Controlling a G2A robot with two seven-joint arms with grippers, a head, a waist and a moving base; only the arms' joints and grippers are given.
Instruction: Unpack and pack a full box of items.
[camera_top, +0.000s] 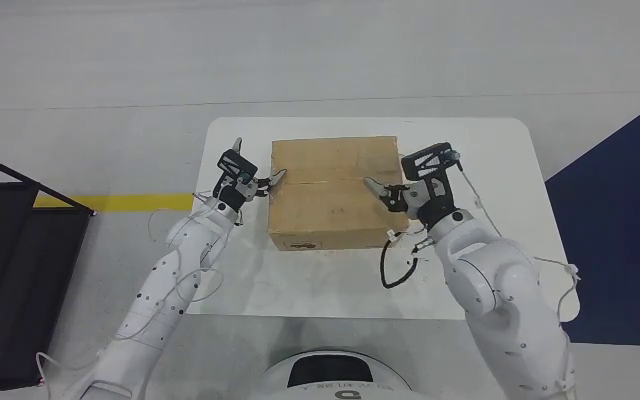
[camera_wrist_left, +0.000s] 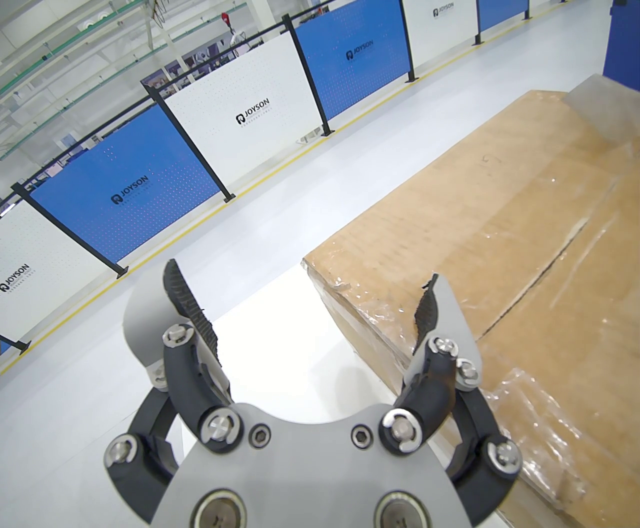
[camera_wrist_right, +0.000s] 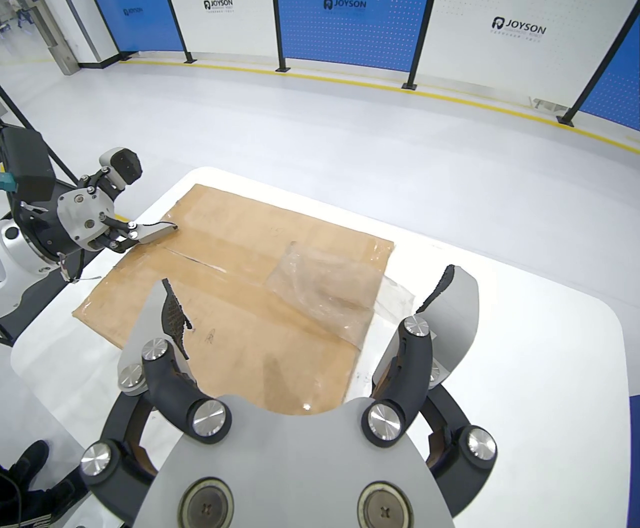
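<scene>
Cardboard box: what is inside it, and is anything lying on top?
The box is closed along a middle seam, so whatever is inside is hidden. On top there is clear tape; no loose item lies there.

The left pincer (camera_wrist_left: 301, 274) stands spread wide, nothing between its pads. Taking its pointing line as twelve o'clock, a corner of the box (camera_wrist_left: 500, 240) sits dead ahead between the fingers, and the box runs off from one to four o'clock. One finger (camera_wrist_left: 440, 310) hangs over the box top; contact cannot be told. The flaps are shut, with a seam (camera_wrist_left: 545, 265) and wrinkled clear tape (camera_wrist_left: 540, 415). White counter (camera_wrist_left: 295, 350) shows beneath. Grey floor (camera_wrist_left: 310, 180) and blue and white panels (camera_wrist_left: 150, 165) lie from nine to twelve.
</scene>
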